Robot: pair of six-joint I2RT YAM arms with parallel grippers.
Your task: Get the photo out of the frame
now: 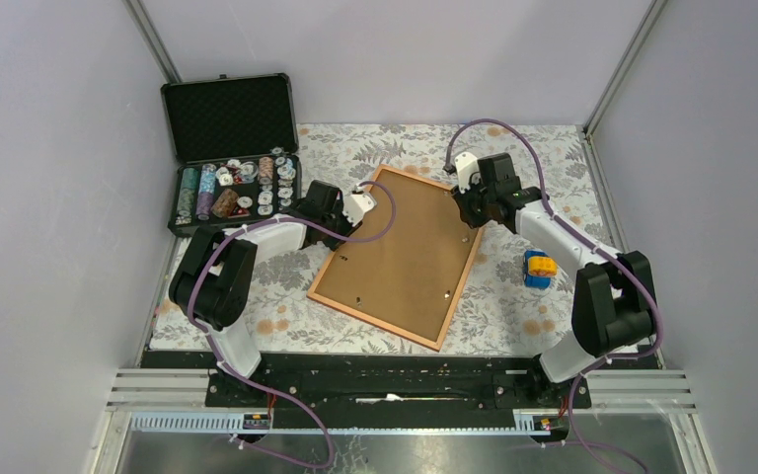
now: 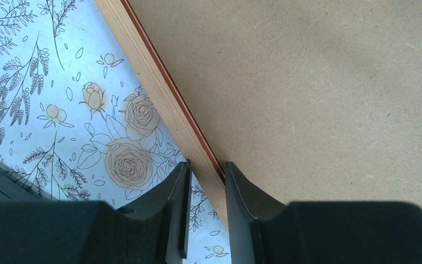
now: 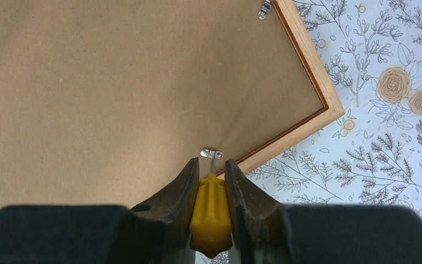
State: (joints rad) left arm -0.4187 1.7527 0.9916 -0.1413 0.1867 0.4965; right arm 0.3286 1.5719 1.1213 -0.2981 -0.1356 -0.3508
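Observation:
The light wooden frame (image 1: 395, 259) lies face down on the flowered cloth, brown backing board up. The photo is hidden under the board. My left gripper (image 1: 363, 206) is at the frame's left rail. In the left wrist view the gripper (image 2: 206, 170) has its fingertips closed on either side of that wooden rail (image 2: 159, 93). My right gripper (image 1: 467, 209) is over the frame's far right corner. In the right wrist view it (image 3: 211, 165) is shut on a yellow screwdriver handle (image 3: 211, 214), whose metal tip touches a small metal clip (image 3: 211, 153) on the board.
A black case (image 1: 229, 118) with poker chips stands open at the back left. A small blue and yellow object (image 1: 538, 269) lies right of the frame. Another metal clip (image 3: 264, 8) sits on the frame's right side. Grey walls enclose the table.

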